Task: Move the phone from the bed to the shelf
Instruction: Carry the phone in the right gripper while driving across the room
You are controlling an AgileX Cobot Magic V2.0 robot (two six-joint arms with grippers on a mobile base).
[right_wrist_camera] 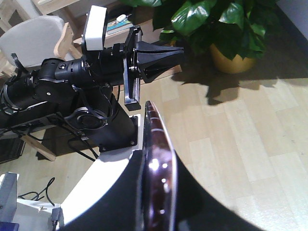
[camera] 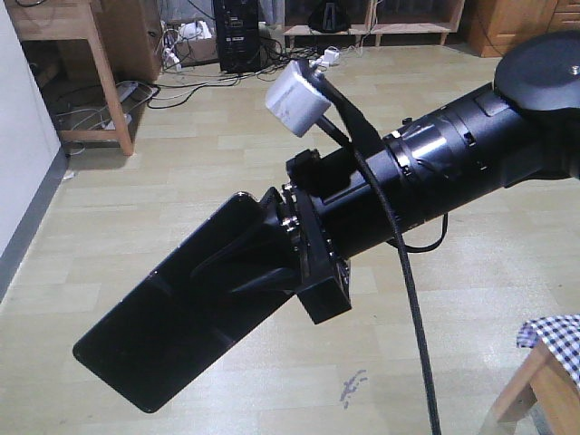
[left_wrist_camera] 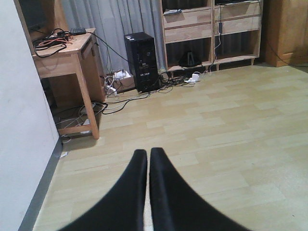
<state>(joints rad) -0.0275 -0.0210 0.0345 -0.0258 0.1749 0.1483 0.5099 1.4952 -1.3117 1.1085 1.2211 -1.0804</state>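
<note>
No text can be read: the phone (camera: 154, 344) in the right claw (camera: 222, 272), the white block (camera: 294, 98) above that claw and the computer tower (camera: 237, 32) far beyond it show no legible marks.

Glossy black phone (camera: 172, 317), smooth pale wood floor (camera: 181, 163); checked cloth bed (camera: 555, 333)

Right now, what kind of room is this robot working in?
Probably a lived-in bedroom that doubles as a home study: a gingham-covered bed corner at the edge of the front view, a light wood shelf at the far side, and a black computer tower amid loose cables on the floor.
</note>
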